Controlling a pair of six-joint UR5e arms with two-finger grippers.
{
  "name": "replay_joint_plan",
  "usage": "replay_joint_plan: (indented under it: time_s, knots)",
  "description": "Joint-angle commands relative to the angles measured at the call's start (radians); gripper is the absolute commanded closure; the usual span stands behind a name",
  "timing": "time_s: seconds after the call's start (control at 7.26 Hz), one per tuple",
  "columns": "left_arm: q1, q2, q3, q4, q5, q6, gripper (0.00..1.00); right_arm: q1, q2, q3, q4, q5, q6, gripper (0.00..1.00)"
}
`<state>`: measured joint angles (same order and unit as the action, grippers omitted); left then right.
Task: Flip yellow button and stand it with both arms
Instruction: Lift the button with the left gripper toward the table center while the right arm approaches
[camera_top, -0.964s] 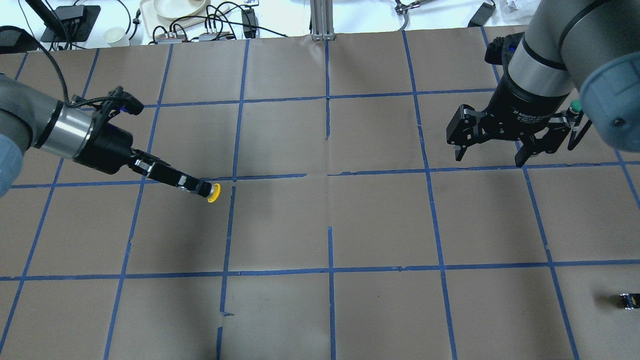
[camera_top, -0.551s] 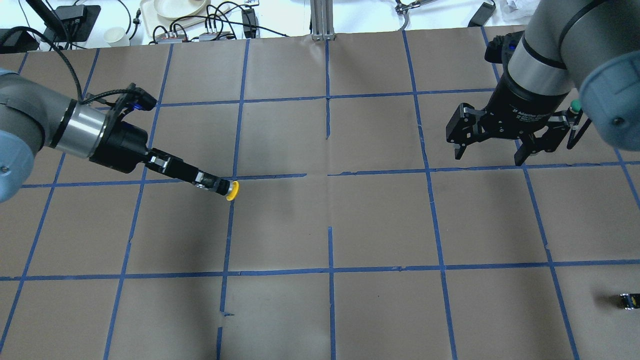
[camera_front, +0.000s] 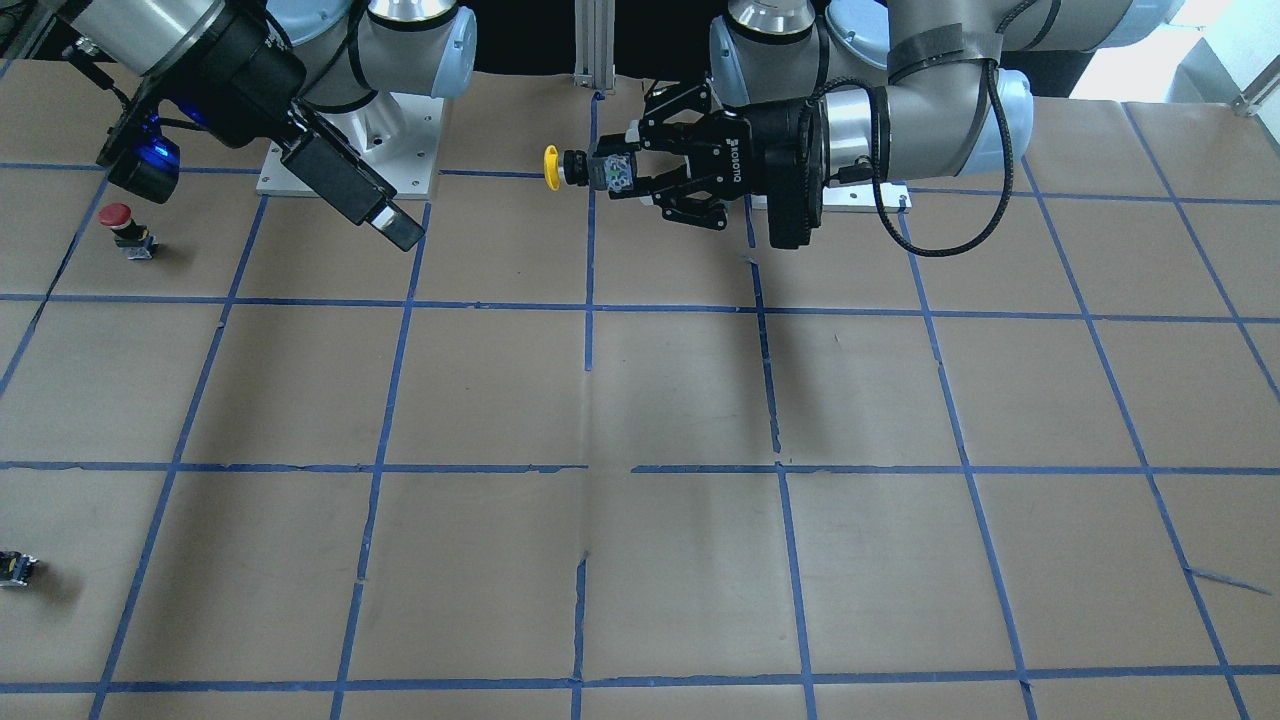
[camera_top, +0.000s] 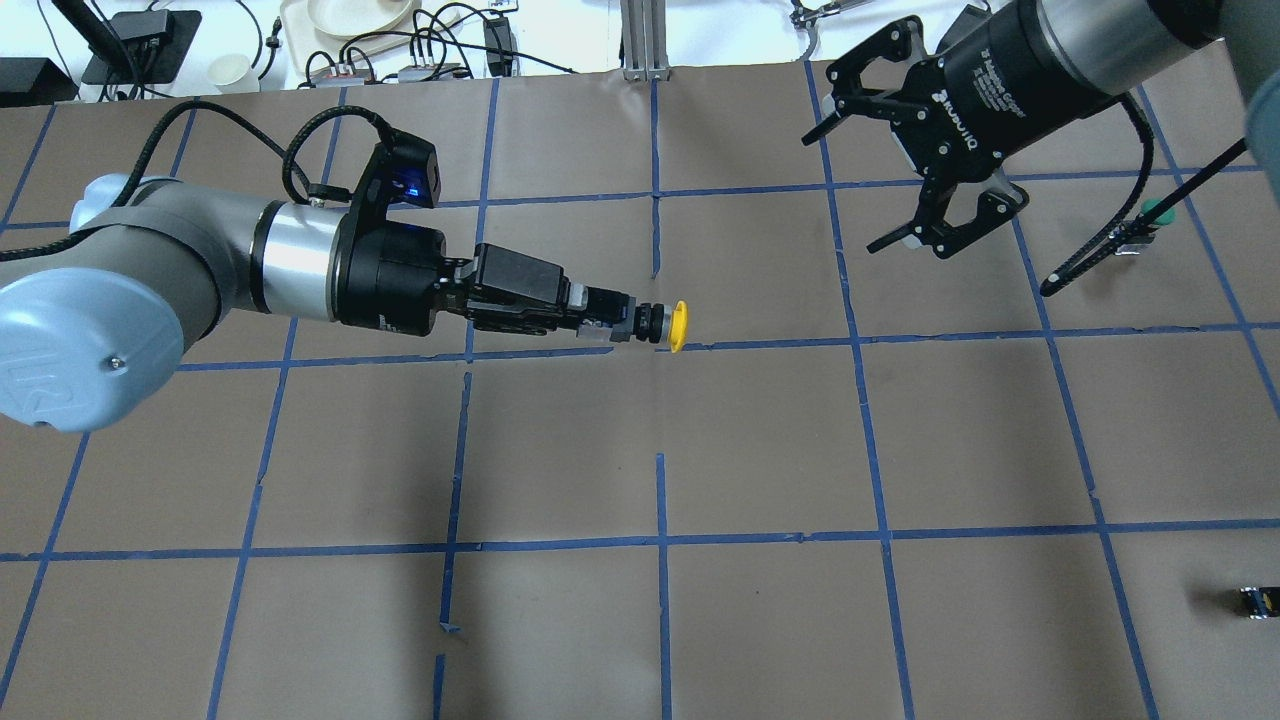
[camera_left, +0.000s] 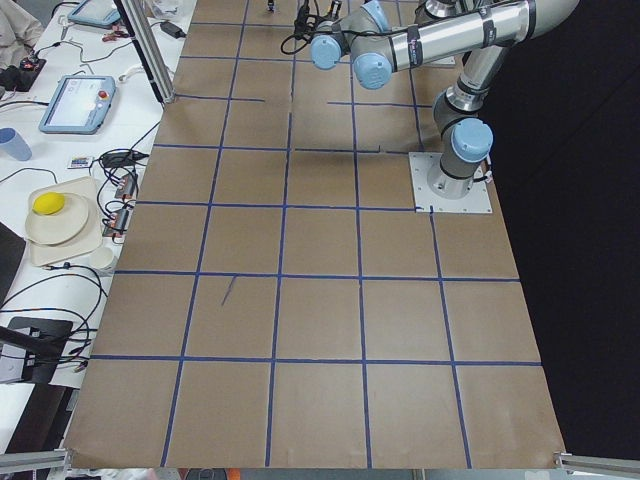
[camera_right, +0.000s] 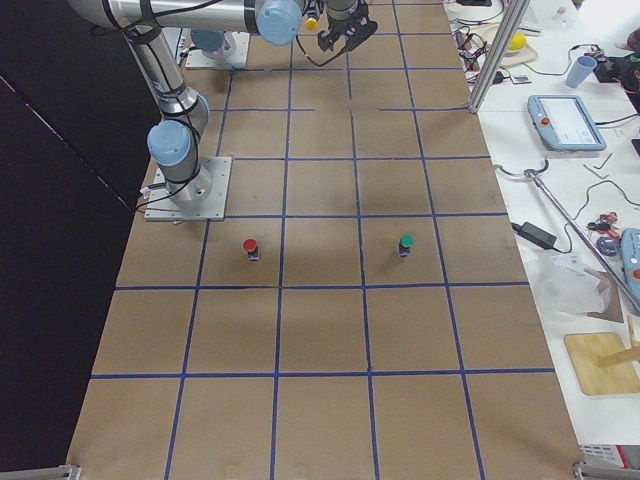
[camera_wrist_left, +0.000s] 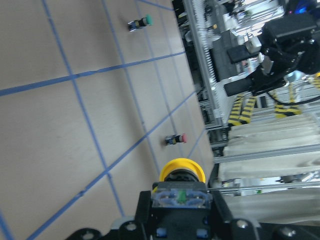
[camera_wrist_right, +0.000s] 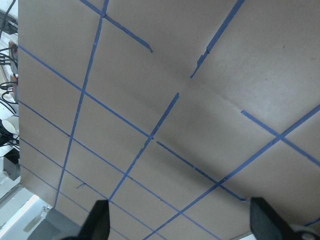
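My left gripper (camera_top: 622, 325) is shut on the black-and-grey body of the yellow button (camera_top: 677, 326). It holds the button sideways above the table's middle, cap pointing toward the right arm. The front-facing view shows the same grip (camera_front: 600, 172), with the yellow cap (camera_front: 551, 167) sticking out. In the left wrist view the cap (camera_wrist_left: 182, 169) sits beyond the fingertips. My right gripper (camera_top: 838, 194) is open and empty, raised at the far right, jaws turned toward the button with a wide gap between. The right wrist view shows its open gripper (camera_wrist_right: 182, 220) over bare paper.
A red-capped button (camera_front: 115, 215) stands near the right arm's base. A green-capped button (camera_top: 1150, 212) stands at the far right. The red-capped button's body shows at the near right edge. Blue tape grids the brown paper (camera_top: 760, 440).
My left arm has carried the yellow button right, toward the table's middle, and levelled it. My right gripper has moved up and farther back and turned its open jaws toward the button.
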<state>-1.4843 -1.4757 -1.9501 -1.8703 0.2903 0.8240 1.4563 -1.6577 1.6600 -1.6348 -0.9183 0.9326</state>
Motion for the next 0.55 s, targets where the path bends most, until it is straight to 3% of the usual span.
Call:
replay_joint_plan:
  time_s: [0.0,0.28,0.41]
  knots:
    - [-0.025,0.011,0.002,-0.047,-0.101,0.001,0.81,0.001,-0.005,0.045,-0.004,0.071,0.162,0.00]
    - [-0.025,0.009,0.005,-0.047,-0.105,0.000,0.81,0.002,-0.023,0.102,-0.005,0.081,0.187,0.00]
    - [-0.025,0.008,0.005,-0.046,-0.106,0.000,0.81,0.002,-0.037,0.103,-0.004,0.138,0.239,0.00]
